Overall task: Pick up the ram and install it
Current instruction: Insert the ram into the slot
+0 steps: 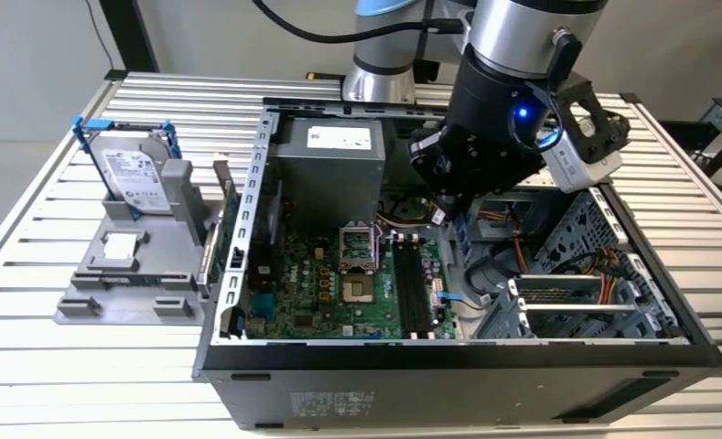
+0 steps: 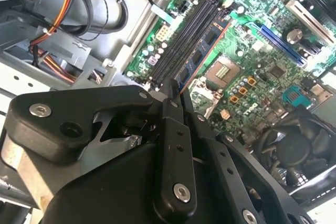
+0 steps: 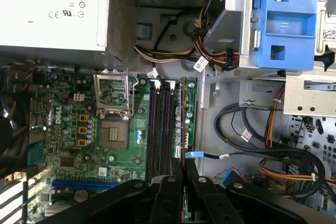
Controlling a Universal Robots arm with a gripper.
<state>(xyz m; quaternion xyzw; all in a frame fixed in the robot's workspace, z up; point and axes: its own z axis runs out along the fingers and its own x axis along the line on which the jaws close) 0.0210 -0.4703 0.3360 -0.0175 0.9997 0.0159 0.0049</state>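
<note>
Second wrist view: gripper (image 2: pixel 173 90) fingers squeezed tight on ram (image 2: pixel 205 46). Pick-up done. Ram hangs long-ways just beside black slots (image 2: pixel 181 38) on green board (image 2: pixel 252 61). Looks not pushed in yet, hard to tell. Install part not done.

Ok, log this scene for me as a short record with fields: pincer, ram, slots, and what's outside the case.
pincer: black pincer shut on the long, narrow blue-green circuit-board ram stick, inside the open dark computer case
ram position: parallel to the long black plastic memory slots
board: big green motherboard carries the slots
seated: cannot tell
outside case: silver hard drive standing in a grey plastic fixture, at the exterior view's left
</note>
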